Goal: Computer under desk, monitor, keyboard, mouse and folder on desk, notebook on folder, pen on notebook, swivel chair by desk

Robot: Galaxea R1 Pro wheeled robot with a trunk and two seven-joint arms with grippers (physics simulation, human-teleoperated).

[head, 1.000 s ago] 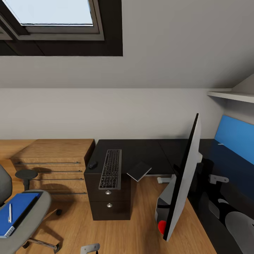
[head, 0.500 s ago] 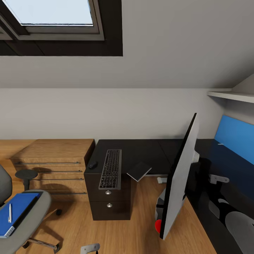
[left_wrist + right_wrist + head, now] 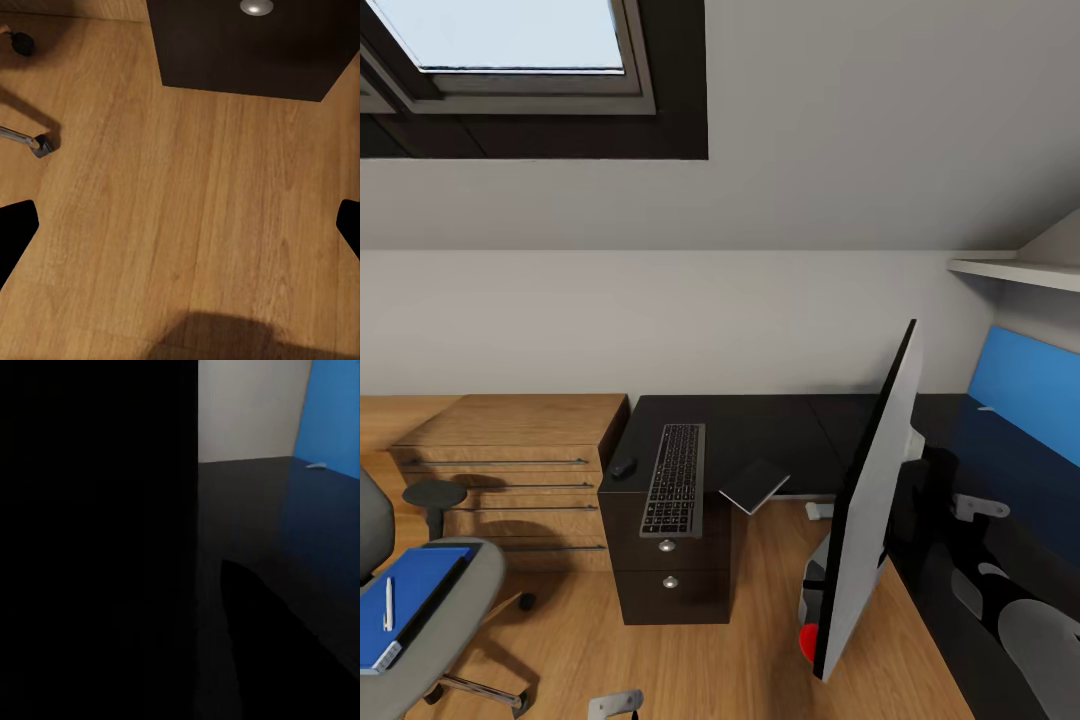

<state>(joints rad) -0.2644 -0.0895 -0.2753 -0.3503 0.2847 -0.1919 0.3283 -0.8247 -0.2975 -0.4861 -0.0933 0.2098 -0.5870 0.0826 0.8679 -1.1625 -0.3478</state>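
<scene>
On the desk you had the keyboard, mouse and notebook near its front edge, the monitor tilted edge-on, folder and pen left on the chair; either pincer's state I couldn't tell.

Black desk w/ keyboard, mouse, notebook atop.

keyboard: key legends too small to read from where I stand
monitor: seen edge-on, only a red dot low down, no brand or lettering
folder: plain blue cover, small white label at the near corner
drawer unit: round knobs, no markings
readable text: none anywhere
</scene>
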